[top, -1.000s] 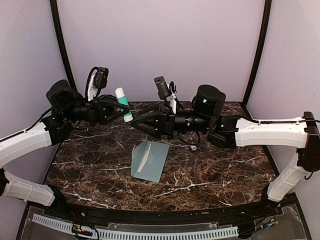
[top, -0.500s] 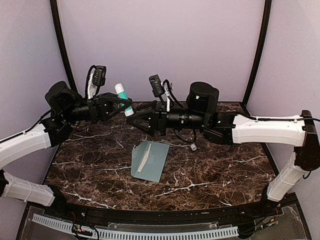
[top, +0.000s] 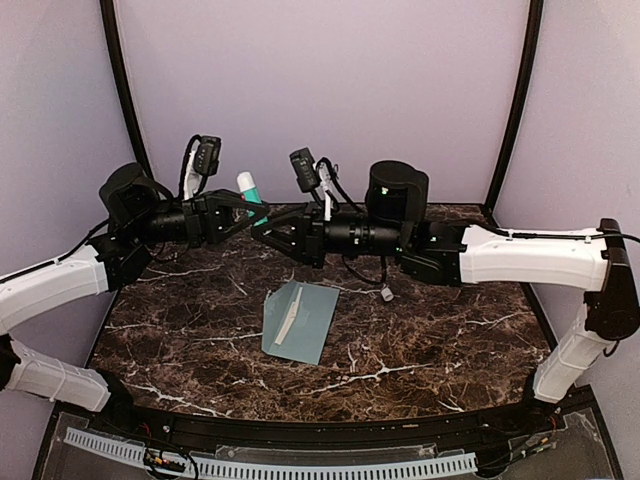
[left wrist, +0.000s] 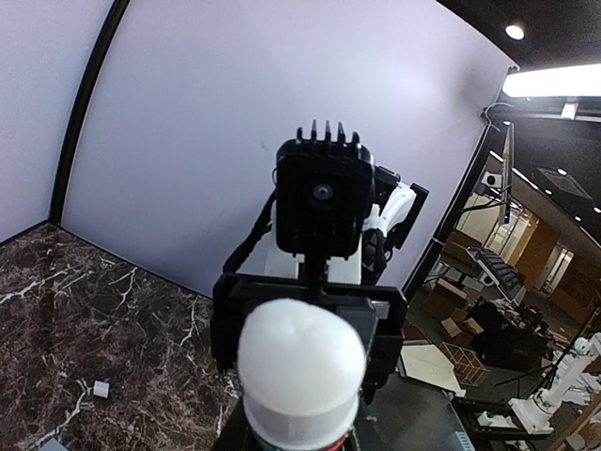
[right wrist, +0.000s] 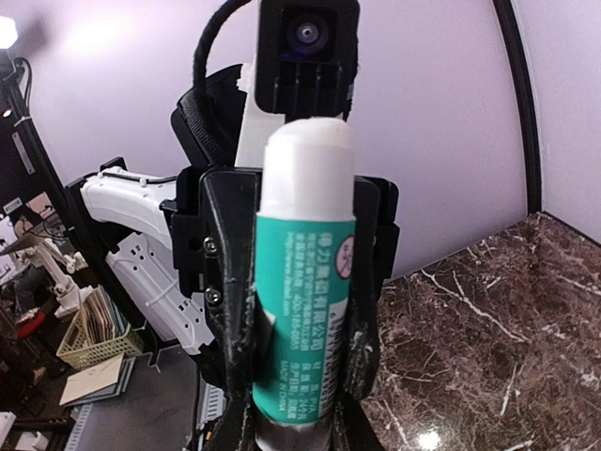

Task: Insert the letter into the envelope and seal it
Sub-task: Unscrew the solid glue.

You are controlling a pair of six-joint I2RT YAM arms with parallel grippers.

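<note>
The pale teal envelope (top: 303, 322) lies flat on the middle of the marble table. The cream letter (top: 285, 322) shows as a narrow strip on its left part. Both grippers are up in the air at the back, away from the envelope. A teal glue stick (top: 248, 195) with a white cap (left wrist: 300, 371) is tilted between them. My left gripper (top: 250, 212) is shut on it from the left. My right gripper (right wrist: 299, 310) faces it from the right, with its black fingers (right wrist: 230, 329) pressed on both sides of the stick's teal body (right wrist: 302, 310).
A small white piece (top: 386, 294) lies on the table under the right forearm; it also shows in the left wrist view as a small white piece (left wrist: 100, 387). Black frame posts (top: 125, 100) stand at the back corners, with a pale purple wall behind.
My right gripper has moved left to the glue stick and has shut on it. My left gripper has kept hold of the stick and has shifted a little right.
</note>
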